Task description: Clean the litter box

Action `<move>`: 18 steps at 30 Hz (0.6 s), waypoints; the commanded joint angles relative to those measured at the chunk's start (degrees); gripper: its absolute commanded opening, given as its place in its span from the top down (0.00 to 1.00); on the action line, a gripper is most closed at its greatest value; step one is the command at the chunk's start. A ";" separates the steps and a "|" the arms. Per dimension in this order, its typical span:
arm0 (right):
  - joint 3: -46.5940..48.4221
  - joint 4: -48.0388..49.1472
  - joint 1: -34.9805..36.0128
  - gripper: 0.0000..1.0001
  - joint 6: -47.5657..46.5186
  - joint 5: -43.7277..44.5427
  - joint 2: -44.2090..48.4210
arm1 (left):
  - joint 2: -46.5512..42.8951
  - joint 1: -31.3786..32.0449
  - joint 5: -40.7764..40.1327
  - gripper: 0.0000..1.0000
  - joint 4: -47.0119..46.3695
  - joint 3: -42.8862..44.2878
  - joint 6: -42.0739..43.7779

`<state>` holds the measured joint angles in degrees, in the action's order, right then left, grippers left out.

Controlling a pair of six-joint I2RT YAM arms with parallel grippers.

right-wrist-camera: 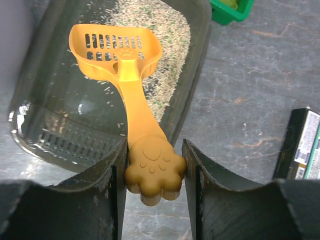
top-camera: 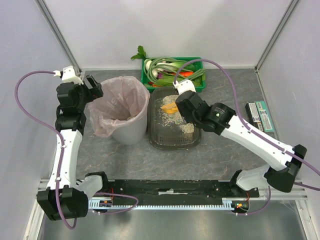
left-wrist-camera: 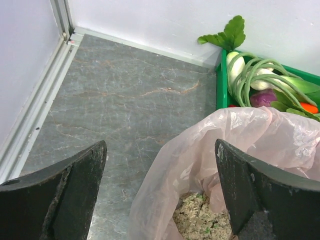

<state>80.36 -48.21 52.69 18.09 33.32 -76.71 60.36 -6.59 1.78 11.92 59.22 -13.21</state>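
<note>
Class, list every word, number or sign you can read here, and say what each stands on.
No text can be read.
The flat box at the far right has printed labels, too small and blurred to read.
The orange scoop has only paw marks, no words.

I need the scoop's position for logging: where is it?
In the right wrist view, the orange scoop is clamped in the right gripper, its head over the litter box.
</note>
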 commanded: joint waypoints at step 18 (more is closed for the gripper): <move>5.87 -16.92 -0.13 1.00 18.47 -3.10 -9.69 | -3.06 9.56 -12.86 0.03 3.63 6.59 11.45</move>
<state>87.33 -64.34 52.64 33.34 28.84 -85.80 57.58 -0.45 -9.06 14.70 59.86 -5.08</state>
